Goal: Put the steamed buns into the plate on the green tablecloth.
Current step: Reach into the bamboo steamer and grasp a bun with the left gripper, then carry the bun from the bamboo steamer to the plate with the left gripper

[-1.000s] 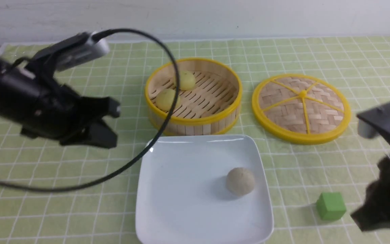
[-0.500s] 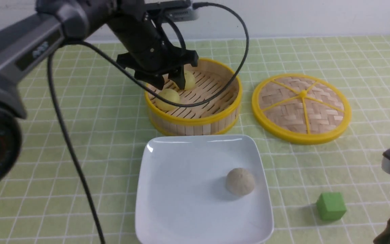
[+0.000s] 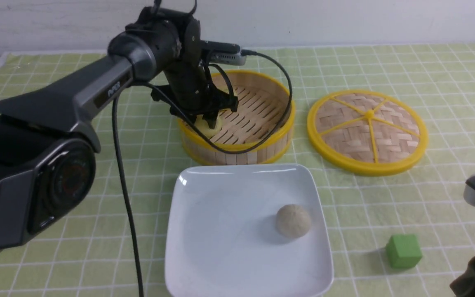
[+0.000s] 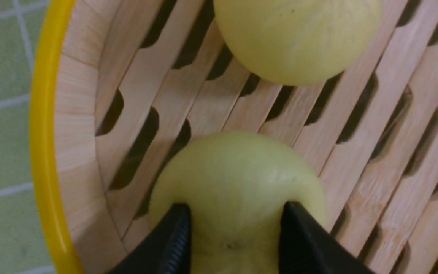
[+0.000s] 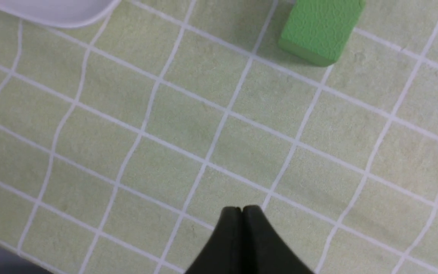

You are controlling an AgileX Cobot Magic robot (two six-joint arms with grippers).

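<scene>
Behind the plate, past its left half: left gripper down inside the steamer, black fingers pressed into both sides of a yellow bun, gripping it firmly enough to dent the dough. Not yet lifted off the slats, still resting on them. Just beyond it in the left wrist view, farther from the plate: second yellow bun, apart from the held one, sitting on the slatted floor; hidden behind the gripper in the front view. Steamer just behind the plate's far rim, very near it, on the cloth. Plate flat on the same green cloth, white and glossy. Inside the plate, right of its middle and near its right rim: grey bun, upright, alone. Behind the plate and off to its right: lid, lying flat on the cloth, apart from the steamer. Right of the plate's near right corner, apart from the rim: green cube on the cloth. Farther right of the plate, beyond the cube: right gripper, fingers pressed together with nothing between them, over bare cloth; only a dark edge of that arm at the front view's border.
</scene>
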